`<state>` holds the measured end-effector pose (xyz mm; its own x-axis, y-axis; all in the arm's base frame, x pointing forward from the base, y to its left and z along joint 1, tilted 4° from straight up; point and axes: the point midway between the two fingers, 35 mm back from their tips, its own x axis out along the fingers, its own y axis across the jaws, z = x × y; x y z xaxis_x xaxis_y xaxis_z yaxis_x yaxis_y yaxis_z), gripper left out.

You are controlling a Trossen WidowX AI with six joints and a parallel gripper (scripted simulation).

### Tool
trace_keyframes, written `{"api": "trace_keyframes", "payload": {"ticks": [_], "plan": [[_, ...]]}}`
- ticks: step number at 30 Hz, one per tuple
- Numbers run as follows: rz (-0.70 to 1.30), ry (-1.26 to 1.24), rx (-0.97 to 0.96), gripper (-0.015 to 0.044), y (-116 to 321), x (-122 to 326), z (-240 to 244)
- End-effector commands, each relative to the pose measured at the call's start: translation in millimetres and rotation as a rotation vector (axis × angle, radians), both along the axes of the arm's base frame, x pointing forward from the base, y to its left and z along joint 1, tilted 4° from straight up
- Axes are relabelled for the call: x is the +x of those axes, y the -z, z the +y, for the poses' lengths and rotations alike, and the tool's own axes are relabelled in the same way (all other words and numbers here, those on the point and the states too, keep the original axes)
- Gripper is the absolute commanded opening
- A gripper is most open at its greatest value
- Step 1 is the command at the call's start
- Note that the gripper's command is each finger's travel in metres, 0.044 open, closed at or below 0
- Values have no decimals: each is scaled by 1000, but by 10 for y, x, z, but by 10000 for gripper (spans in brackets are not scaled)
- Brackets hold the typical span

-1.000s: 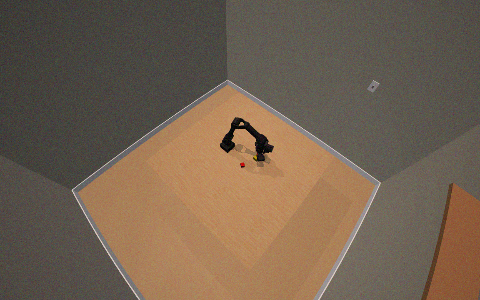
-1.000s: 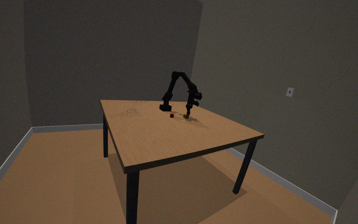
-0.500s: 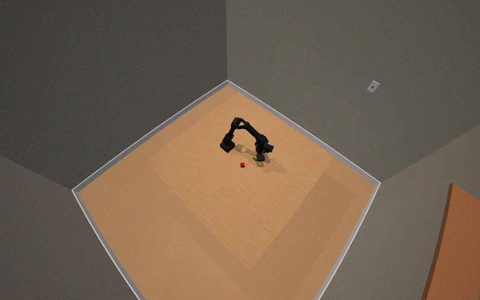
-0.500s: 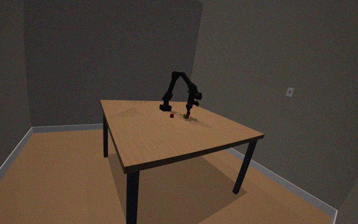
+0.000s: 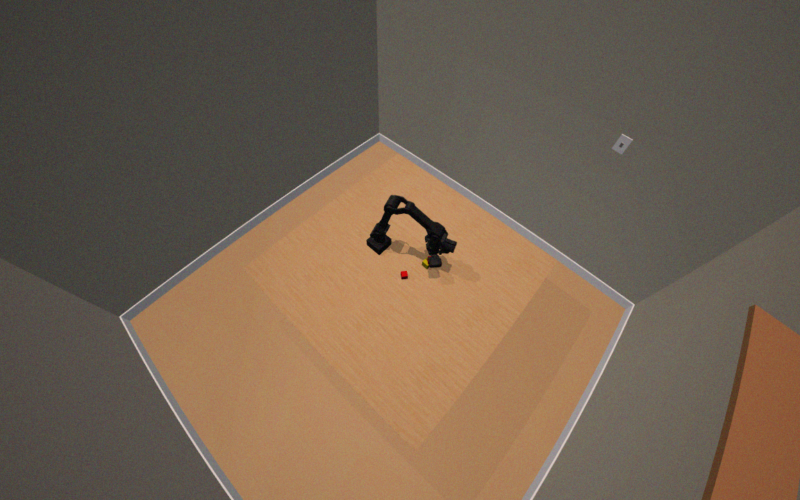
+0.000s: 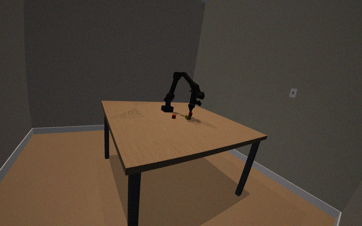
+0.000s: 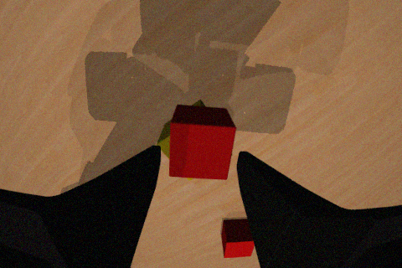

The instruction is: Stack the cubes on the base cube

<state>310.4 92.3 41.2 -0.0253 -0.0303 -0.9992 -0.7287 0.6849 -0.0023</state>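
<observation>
The yellow base cube (image 5: pixel 426 264) (image 6: pixel 188 117) (image 7: pixel 164 147) stands on the table, mostly hidden under a red cube in the wrist view. This red cube (image 6: pixel 190 114) (image 7: pixel 202 151) looks level and sits over one side of the base cube's top; the exact contact and overhang are hidden. My gripper (image 6: pixel 190 111) (image 7: pixel 199 157) is open around it, with a narrow gap between each finger and the cube. The second red cube (image 5: pixel 404 274) (image 6: pixel 173 116) (image 7: pixel 239 249) lies on the table apart from the base cube, partly behind a finger in the wrist view.
The arm's base (image 5: pixel 378 243) (image 6: pixel 167 108) stands on the wooden table (image 6: pixel 159 134), behind the cubes in the exterior view. The arm arches over from there and its shadow falls around the base cube.
</observation>
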Motion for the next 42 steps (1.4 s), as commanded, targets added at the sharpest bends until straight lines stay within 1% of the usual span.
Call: {"api": "trace_keyframes", "payload": {"ticks": [1,11,12,13,14,22,31,33,42], "plan": [[-2,1,1,205,-80,6,4],[-2,1,1,205,-165,8,7],[-3,12,0,231,-145,6,-10],[-4,50,-1,258,-159,3,-55],[-6,114,-3,265,-182,-4,-130],[-27,750,-22,265,-391,-180,-830],[-50,1450,-45,265,-574,-555,-1469],[-52,1501,-47,265,-585,-588,-1508],[-52,1501,-47,265,-585,-588,-1508]]}}
